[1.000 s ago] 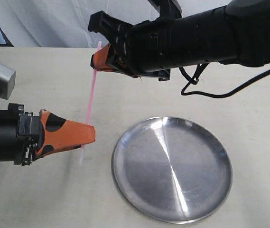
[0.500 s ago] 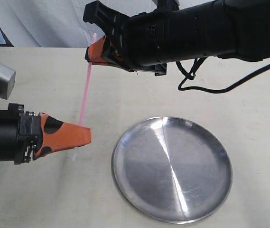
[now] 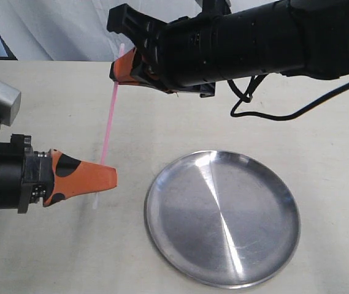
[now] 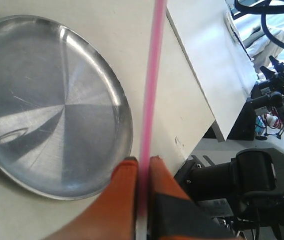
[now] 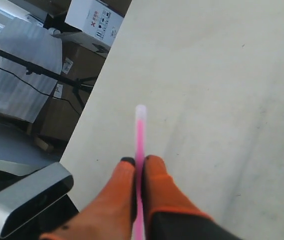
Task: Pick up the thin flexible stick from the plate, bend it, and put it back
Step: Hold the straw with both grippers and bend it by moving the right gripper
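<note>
Stick is off the plate, held straight and near-upright in the air over the bench, left of the plate. Right jaws are closed on its upper end, with the whitish tip poking just past them. Left jaws are closed on its lower end. Plate lies flat on the bench at near right, apart from the stick.

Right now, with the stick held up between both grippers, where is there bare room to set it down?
The plate is bare all over. The table is free to the right of the plate in the exterior view. It is crowded left of the plate, where the thin flexible stick spans between the left gripper and the right gripper.
</note>
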Available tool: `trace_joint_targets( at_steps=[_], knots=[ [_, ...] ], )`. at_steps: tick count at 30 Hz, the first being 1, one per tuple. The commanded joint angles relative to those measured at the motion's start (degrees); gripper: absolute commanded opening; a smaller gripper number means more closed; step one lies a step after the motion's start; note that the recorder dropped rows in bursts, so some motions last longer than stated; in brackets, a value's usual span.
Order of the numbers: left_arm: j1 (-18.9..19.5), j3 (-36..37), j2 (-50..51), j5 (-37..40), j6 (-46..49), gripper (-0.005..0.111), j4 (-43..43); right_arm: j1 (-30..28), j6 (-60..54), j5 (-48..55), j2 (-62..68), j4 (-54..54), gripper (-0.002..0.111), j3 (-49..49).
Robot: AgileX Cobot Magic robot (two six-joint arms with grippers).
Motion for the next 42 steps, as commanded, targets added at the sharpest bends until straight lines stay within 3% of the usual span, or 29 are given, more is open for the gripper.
trace_joint_targets(
  at_steps=[1,5,7,18,20,22,26,35,42],
  knots=[
    [-0.28,-0.41,-0.04,0.09,0.33,0.000,0.29,0.11,-1.82,-0.08,-0.34,0.01,0.008,-0.35],
    [-0.28,-0.41,-0.04,0.09,0.87,0.000,0.29,0.11,-1.82,-0.08,0.54,0.12,0.039,-0.35],
    [-0.28,-0.41,-0.04,0.09,1.23,0.000,0.29,0.11,-1.82,-0.08,0.98,0.33,0.048,-0.35],
    [-0.28,-0.41,-0.04,1.20,2.30,0.000,0.77,0.11,-2.10,-1.70,3.68,3.30,0.049,-0.35],
    [-0.28,-0.41,-0.04,1.20,2.30,0.000,0.89,0.11,-3.18,-1.85,3.68,3.83,0.046,-0.35],
    [-0.28,-0.41,-0.04,1.20,2.30,0.000,1.01,0.11,-3.31,-1.85,3.68,4.00,0.037,-0.35],
    [-0.28,-0.41,-0.04,1.20,2.30,0.000,1.01,0.11,-5.15,-1.74,3.68,4.00,-0.001,-0.35],
    [-0.28,-2.90,-0.04,4.02,3.61,0.000,1.00,0.11,-9.42,-0.42,3.68,2.42,0.000,-0.35],
    [-0.28,-5.09,-0.04,2.06,3.72,0.000,1.00,0.11,-10.80,-0.12,3.68,-0.21,0.000,-0.35]
  ],
)
